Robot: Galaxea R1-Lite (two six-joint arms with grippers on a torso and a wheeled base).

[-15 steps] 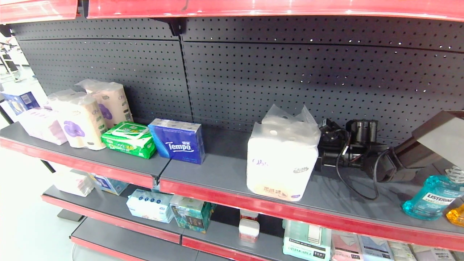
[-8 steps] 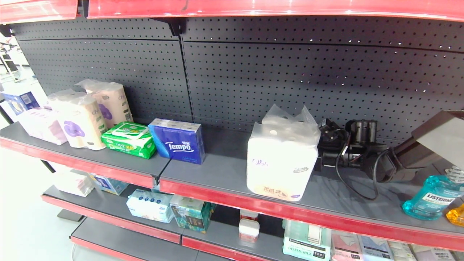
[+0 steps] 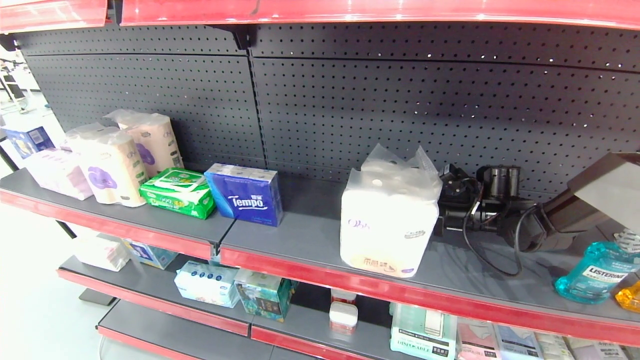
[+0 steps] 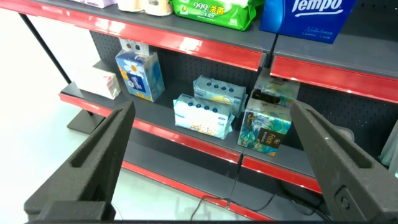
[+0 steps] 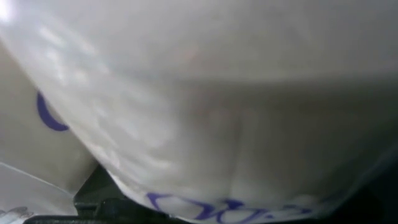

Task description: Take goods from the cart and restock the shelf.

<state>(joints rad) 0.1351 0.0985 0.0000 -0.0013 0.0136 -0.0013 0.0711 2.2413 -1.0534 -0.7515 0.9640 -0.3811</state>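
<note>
Sitting upright on the shelf (image 3: 300,235), the white tissue pack (image 3: 387,225) is touching the right claw (image 3: 450,202); its grip I cannot tell. The left claw (image 4: 211,109) is hanging wide open, empty.

Left pincer (image 4: 211,109): both dark fingers (image 4: 99,162) spread wide apart, nothing between them, pointing forward and slightly down. Right arm (image 3: 575,215): stretched forward and inward from the right, low and near level, right pincer (image 3: 452,200) at its end, black cable (image 3: 480,255) looped beneath the wrist.
</note>
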